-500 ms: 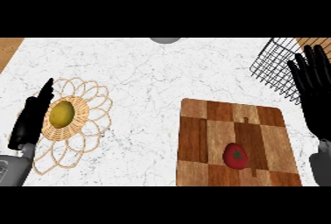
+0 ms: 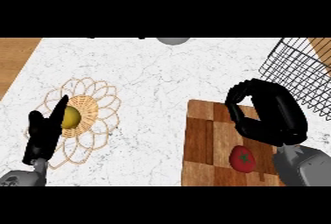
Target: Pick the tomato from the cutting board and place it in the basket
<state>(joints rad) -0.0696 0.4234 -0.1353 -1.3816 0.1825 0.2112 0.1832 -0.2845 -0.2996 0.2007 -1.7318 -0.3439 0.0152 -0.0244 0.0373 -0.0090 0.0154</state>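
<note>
So the big change from half a second earlier: the right hand had left its spot at the right edge by the wire basket and was now over the cutting board. Its fingers were curled into a claw but had nothing in them. The left hand had shifted just a little, with its fingers straight and relaxed at the lower left, over the edge of the woven flower-shaped mat.

The tomato sat untouched on the board's near right part, just below the right hand in the view. It's pretty much round, so there's no real long axis. A small dark mark on top might've been the stem end facing up, but I couldn't tell.

Count: one tomato, one board, one wire basket, one woven mat with one yellowish fruit on it, and two hands.
</note>
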